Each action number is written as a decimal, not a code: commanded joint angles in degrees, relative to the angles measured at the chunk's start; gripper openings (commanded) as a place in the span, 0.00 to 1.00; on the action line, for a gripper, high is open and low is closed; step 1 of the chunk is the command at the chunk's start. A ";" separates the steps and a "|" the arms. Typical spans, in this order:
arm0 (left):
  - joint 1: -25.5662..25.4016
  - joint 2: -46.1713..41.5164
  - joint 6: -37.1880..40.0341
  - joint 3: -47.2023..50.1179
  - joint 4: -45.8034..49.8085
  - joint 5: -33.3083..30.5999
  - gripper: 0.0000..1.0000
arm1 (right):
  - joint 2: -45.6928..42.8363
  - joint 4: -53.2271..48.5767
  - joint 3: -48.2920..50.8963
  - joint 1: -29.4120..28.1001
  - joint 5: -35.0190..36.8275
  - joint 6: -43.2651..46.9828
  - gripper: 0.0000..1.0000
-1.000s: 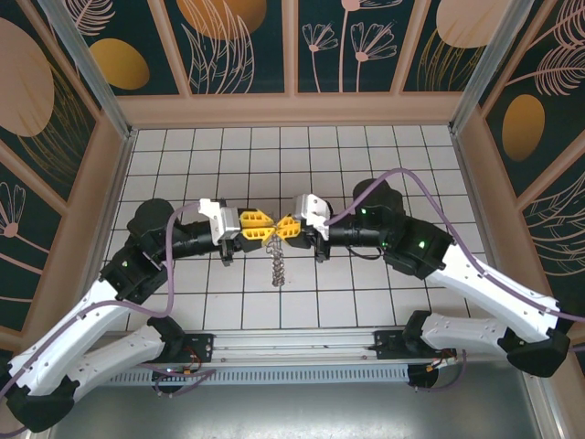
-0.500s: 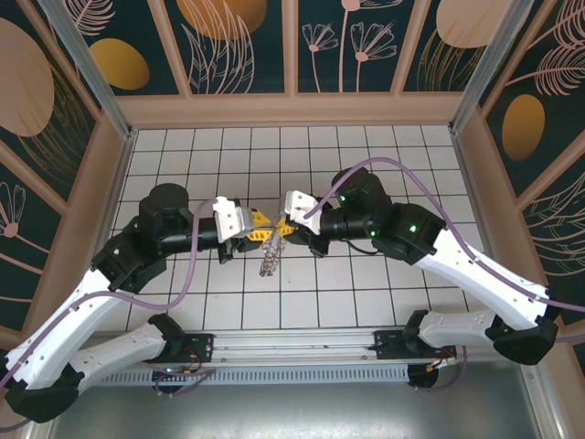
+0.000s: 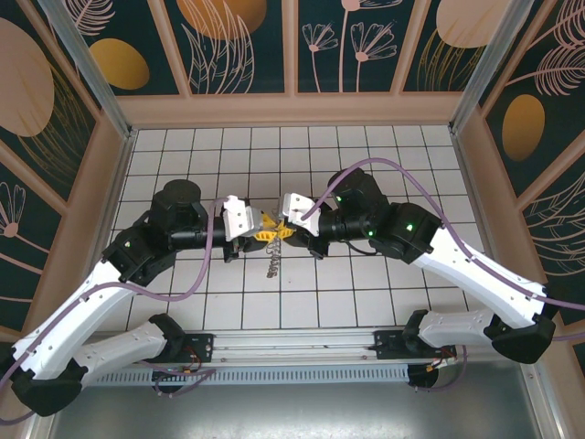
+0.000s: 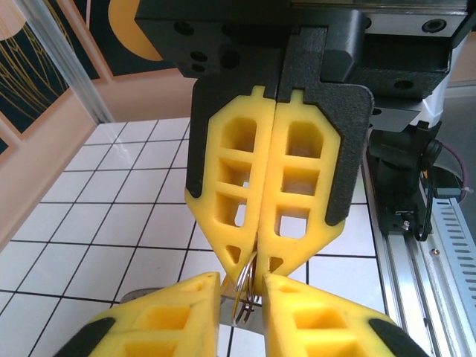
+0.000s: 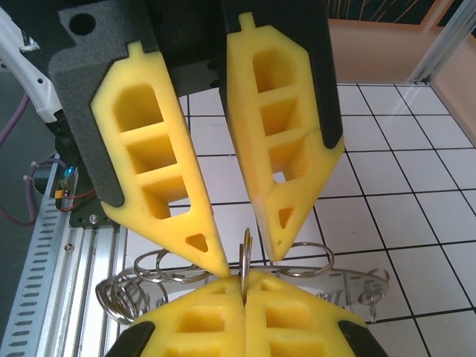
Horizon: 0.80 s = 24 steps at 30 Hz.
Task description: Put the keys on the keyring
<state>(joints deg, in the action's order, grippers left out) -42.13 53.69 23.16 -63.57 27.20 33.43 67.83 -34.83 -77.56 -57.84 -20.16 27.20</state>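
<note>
right wrist view: the right end effector point(image 5: 243, 286) is clamped tight on the lower edge of a thin grey metal keyring point(image 5: 246, 251), which stands edge-on and rises between the slightly parted yellow fingertips point(image 5: 216, 256) of the left end effector point(image 5: 249, 256); whether those tips touch the ring cannot be told. below it sits a bundle of silver wire loops point(image 5: 149, 286) with a flat pale piece point(image 5: 349, 286), over the white tiled bench point(image 5: 387, 223). top external view has both end effectors meeting tip to tip above the bench's middle, the bundle dangling just beneath them.
</note>
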 commanded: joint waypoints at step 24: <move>-0.21 -6.61 -8.63 4.90 -17.53 9.33 0.00 | -6.21 10.09 6.49 0.01 -3.93 -4.00 0.12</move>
<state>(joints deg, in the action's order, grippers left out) -42.13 49.19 18.11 -58.74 18.04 38.44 63.68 -29.04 -73.34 -57.84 -23.20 25.43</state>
